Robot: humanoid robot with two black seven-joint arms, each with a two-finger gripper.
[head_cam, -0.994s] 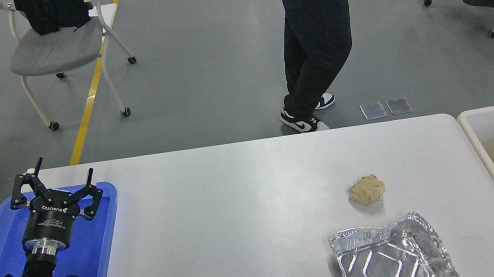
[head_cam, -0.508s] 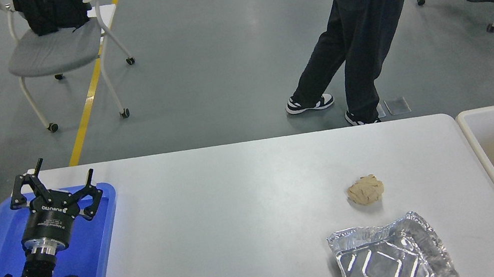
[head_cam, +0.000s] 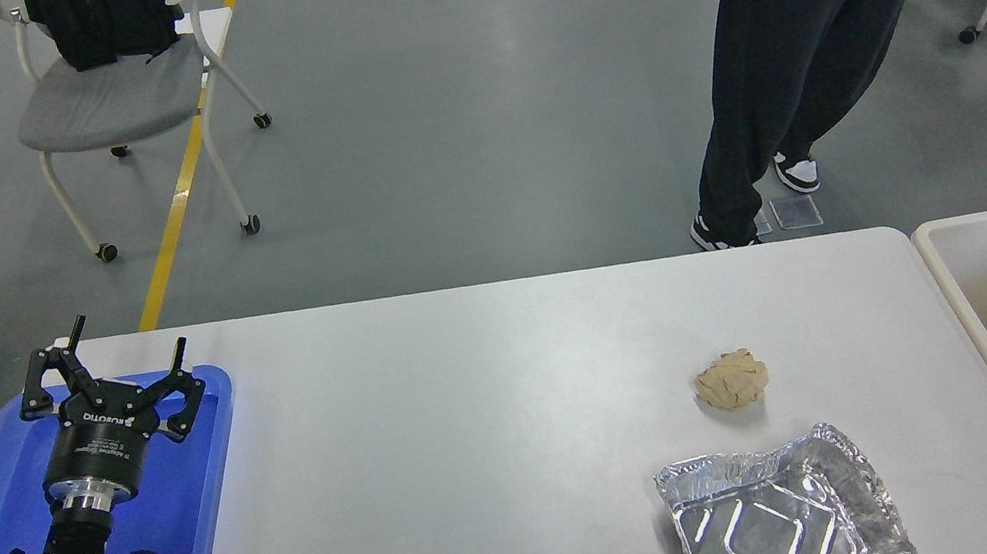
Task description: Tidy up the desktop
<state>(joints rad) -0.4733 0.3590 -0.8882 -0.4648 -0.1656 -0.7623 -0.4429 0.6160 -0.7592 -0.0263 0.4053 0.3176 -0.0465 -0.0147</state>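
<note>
The white desktop fills the lower part of the head view. A crumpled beige paper ball lies on it right of centre. A crinkled foil tray sits just in front of the ball, near the front edge. My left gripper is open and empty, held above the far end of the blue tray at the desktop's left end, far from the ball and the foil tray. My right gripper is out of view.
A beige bin with a cream rim stands against the desktop's right end. A person in dark clothes stands on the floor just beyond the far right edge. A grey chair stands at the back left.
The person behind the desk has walked to the right. My left arm, the paper ball and the foil tray have not moved.
</note>
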